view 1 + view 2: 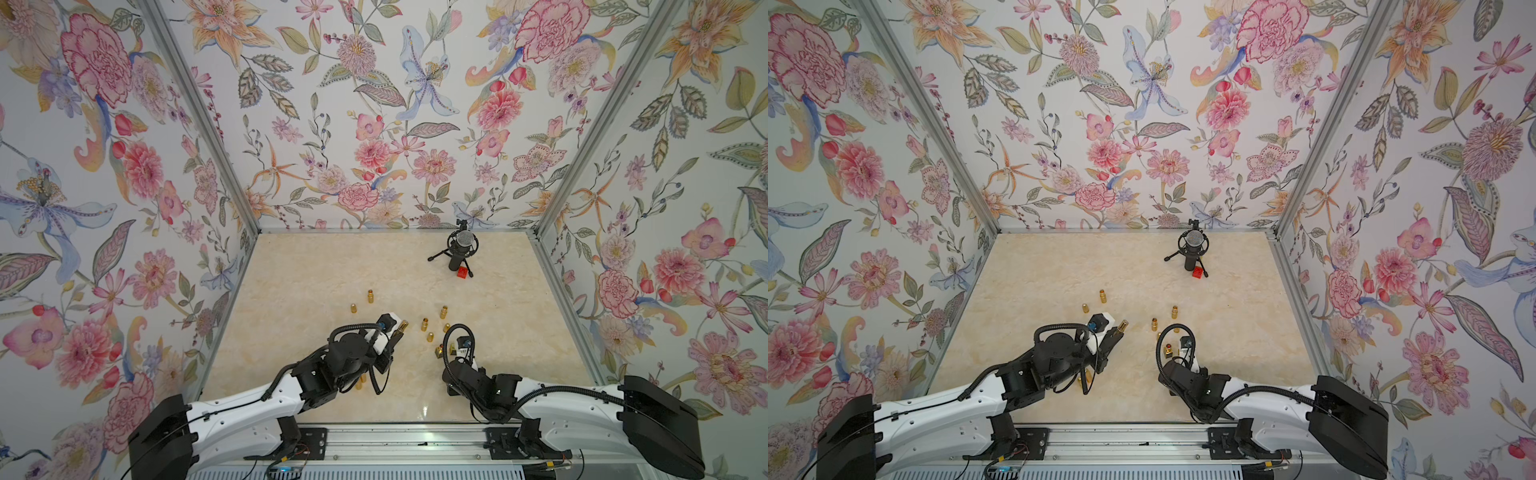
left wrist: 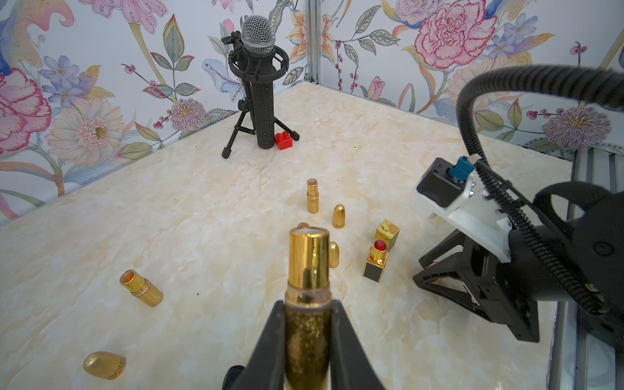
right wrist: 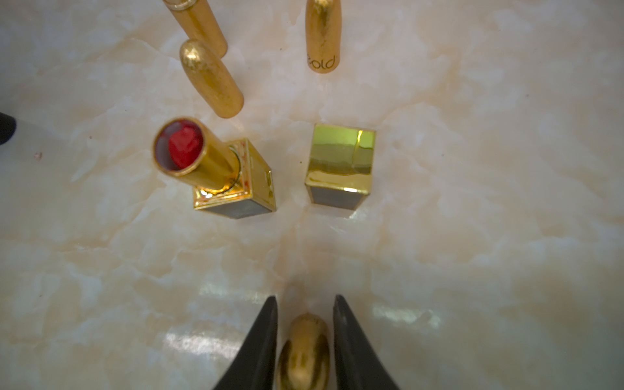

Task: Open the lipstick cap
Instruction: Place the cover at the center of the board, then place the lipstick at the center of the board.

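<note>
A gold cylindrical lipstick tube [image 2: 307, 270] is held clamped in the left tool [image 2: 308, 304] above the cream marbled desk [image 2: 169, 219], near its middle, with its shiny inner sleeve bared and uncapped. A rounded gold cap [image 3: 304, 351] is seen between the black fingers [image 3: 256, 344] of the right tool [image 3: 304, 299], low over the desk; whether the jaws are pressed on it or stand just clear cannot be told. Just beyond that tool, a square black-and-gold lipstick [image 3: 233, 175] with its red stick exposed is stood beside a square gold cap [image 3: 341, 165], the two apart. Other gold tubes [image 2: 141, 288] and bullet-shaped caps [image 2: 338, 216] are scattered around the two arms. A black microphone on a tripod [image 2: 258, 84] is placed toward the far wall, with a small red toy brick [image 2: 283, 140] at its foot.
</note>
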Motion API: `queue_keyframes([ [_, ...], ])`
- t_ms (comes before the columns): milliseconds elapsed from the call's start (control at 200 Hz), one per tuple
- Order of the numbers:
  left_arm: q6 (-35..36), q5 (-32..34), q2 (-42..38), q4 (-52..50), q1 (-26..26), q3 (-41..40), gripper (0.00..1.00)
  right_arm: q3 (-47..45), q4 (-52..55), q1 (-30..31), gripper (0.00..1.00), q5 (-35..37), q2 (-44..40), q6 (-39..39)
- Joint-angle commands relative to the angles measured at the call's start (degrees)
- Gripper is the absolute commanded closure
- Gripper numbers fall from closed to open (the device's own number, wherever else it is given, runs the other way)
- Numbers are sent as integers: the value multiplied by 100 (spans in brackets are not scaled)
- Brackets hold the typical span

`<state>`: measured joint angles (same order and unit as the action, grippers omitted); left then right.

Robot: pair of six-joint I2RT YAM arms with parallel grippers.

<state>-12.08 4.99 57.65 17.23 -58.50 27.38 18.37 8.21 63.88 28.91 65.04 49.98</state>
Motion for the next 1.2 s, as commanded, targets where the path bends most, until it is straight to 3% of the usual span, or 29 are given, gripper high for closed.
queue_keyframes([
  [0,-129,120,5,92,54,-84,92,-44,-8,14,62,14,-122,-5],
  [120,-109,118,7,123,58,-66,92,29,146,20,58,-25,-395,-38],
  [315,-74,101,42,211,52,-22,92,469,1146,-107,51,-225,-1580,-157],
  [415,-58,31,111,319,62,-5,92,845,1493,-497,47,-790,-2038,-455],
  [495,-49,-19,187,414,67,26,92,1216,1507,-946,46,-1664,-2175,-678],
  [655,3,-114,352,614,67,92,92,2112,1003,-1744,41,-3874,-1692,-701],
  [786,38,-184,510,676,67,175,92,2563,403,-1756,40,-4624,-1199,-571],
  [1001,78,-368,649,694,74,283,92,2840,-206,-1756,39,-4956,-584,-216],
  [1196,100,-522,658,653,69,315,92,2921,-267,-1731,48,-4722,-242,-345],
])
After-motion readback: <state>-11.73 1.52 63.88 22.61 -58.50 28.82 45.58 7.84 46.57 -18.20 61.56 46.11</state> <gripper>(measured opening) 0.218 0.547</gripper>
